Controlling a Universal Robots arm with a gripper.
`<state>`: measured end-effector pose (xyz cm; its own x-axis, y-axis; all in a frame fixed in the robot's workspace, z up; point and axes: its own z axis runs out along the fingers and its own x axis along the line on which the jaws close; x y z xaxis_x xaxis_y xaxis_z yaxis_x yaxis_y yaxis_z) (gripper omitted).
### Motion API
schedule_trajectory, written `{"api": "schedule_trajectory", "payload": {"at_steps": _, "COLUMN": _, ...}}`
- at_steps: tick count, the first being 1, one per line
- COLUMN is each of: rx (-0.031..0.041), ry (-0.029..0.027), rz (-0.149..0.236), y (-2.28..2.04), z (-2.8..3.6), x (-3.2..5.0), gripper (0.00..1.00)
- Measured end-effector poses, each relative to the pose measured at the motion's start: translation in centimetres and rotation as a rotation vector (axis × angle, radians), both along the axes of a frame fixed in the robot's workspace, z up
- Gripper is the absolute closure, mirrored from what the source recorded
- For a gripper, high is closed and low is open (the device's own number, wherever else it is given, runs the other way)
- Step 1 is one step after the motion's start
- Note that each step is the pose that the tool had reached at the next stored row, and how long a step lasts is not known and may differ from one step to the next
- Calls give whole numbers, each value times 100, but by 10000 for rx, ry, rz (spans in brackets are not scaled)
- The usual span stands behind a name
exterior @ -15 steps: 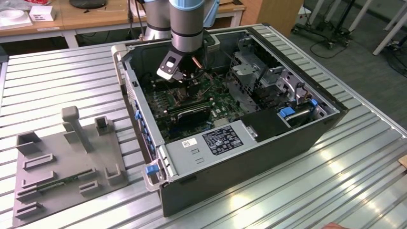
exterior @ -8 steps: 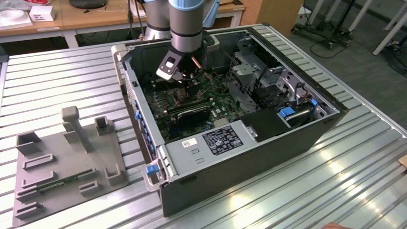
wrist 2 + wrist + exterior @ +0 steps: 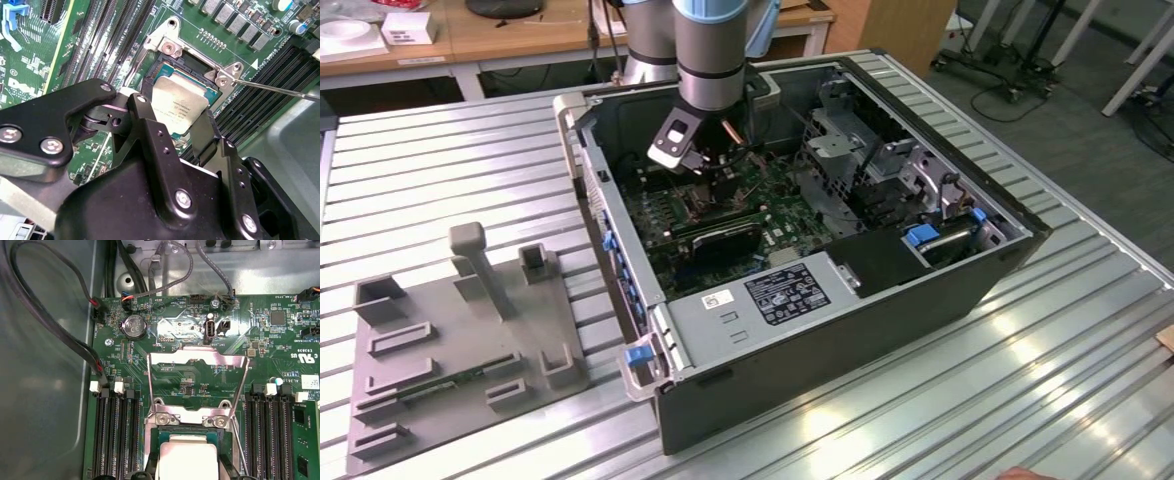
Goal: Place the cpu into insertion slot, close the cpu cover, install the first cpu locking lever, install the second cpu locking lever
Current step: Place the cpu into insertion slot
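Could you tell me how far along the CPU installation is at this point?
Done: nothing is finished yet. In hand: the gripper holds the cpu at the insertion slot; whether it is seated is unclear. Left: the cpu cover is swung open and a locking lever is unlatched.

Silvery-grey cpu [image 3: 179, 106], green motherboard [image 3: 165, 365], black end effector [image 3: 172, 132].

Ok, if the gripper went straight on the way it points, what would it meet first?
The small square silvery-grey cpu, at the black-framed insertion slot directly ahead of the gripper. Depth is unclear; it may already be touching it.
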<state>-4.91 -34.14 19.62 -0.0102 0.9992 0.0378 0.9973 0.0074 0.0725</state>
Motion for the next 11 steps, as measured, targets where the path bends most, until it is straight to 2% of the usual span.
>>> {"api": "schedule_trajectory", "payload": {"at_steps": 8, "rx": 2, "ry": -8, "rz": -33, "y": 0, "z": -17, "x": -20, "gripper": 46}}
{"api": "schedule_trajectory", "payload": {"at_steps": 11, "rx": 0, "ry": -6, "rz": -242, "y": 0, "z": -19, "x": -20, "gripper": 46}}
